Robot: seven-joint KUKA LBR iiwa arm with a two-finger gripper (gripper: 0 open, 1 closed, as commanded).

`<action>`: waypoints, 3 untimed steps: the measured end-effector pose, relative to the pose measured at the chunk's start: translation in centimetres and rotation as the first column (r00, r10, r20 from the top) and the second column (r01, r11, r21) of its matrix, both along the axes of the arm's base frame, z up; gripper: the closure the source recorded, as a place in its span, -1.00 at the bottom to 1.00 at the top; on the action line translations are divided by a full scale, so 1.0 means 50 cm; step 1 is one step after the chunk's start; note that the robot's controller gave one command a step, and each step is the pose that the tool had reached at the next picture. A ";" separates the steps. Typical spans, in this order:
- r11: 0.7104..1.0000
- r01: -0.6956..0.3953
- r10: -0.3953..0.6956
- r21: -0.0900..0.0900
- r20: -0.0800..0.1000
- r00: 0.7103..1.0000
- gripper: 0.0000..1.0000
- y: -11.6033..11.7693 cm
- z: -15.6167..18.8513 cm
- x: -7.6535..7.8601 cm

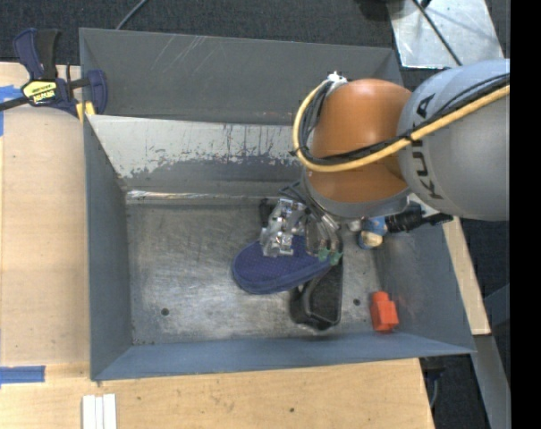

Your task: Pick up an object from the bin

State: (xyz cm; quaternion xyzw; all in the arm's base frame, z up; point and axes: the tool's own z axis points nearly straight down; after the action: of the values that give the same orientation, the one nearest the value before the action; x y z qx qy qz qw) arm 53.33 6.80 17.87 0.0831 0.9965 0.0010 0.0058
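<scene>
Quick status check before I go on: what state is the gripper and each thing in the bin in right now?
Gripper: down in the bin, over the blue pad's far edge.
Blue pad: lying flat mid-bin, under the gripper.
Black thing: lying on the floor by the near wall, touching the blue pad's right side.
Orange block: lying alone at the right, apart from the others.

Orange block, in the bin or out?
In: the orange block lies on the bin floor by the right wall, apart from the gripper.
</scene>
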 end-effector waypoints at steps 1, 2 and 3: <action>1.000 -0.001 0.001 -0.001 -0.010 1.000 -1.00 0.000 -0.010 -0.005; 0.983 -0.185 0.185 0.004 0.001 0.983 -1.00 -0.112 -0.201 0.024; 0.983 -0.184 0.184 0.002 0.007 0.983 1.00 -0.111 -0.198 0.027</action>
State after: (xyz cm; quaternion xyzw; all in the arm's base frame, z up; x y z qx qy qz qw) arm 54.70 1.26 7.99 -0.0095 0.9999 0.0030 0.0088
